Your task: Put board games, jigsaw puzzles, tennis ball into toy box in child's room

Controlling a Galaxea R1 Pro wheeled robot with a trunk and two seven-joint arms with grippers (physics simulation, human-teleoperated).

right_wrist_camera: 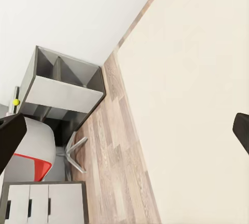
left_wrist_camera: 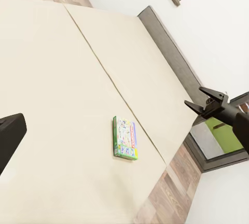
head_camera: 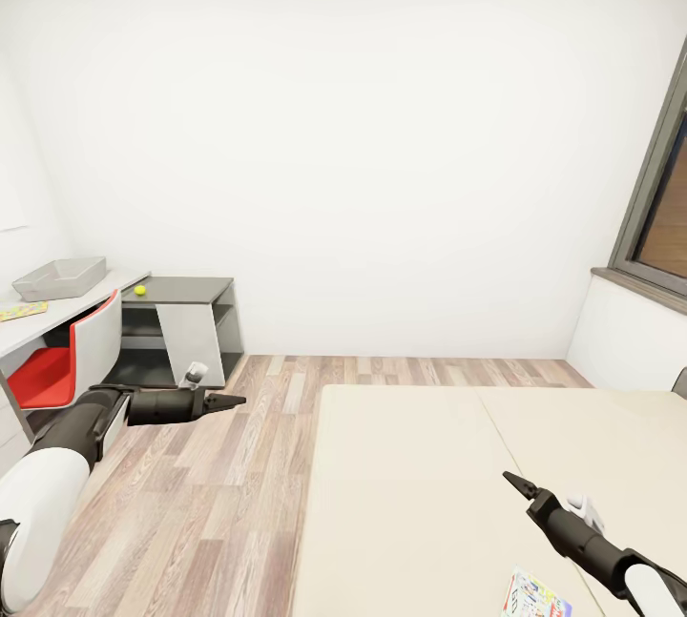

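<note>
The bed (head_camera: 420, 503) carries one board game (head_camera: 534, 595) near its edge. The counter (head_camera: 57, 317) bears the toy box (head_camera: 59, 277), a jigsaw (head_camera: 21, 312) and, on its dark section, the ball (head_camera: 140, 290).

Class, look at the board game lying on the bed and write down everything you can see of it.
The board game is a flat rectangular box with green edges and a pale cover printed with small, colourful cartoon pictures. It lies face up, flat on the beige mattress of the bed, beside the seam between the two mattress halves. Nothing else touches it and neither gripper holds it. In the head view only its corner shows at the picture's lower edge, close by the right arm.
</note>
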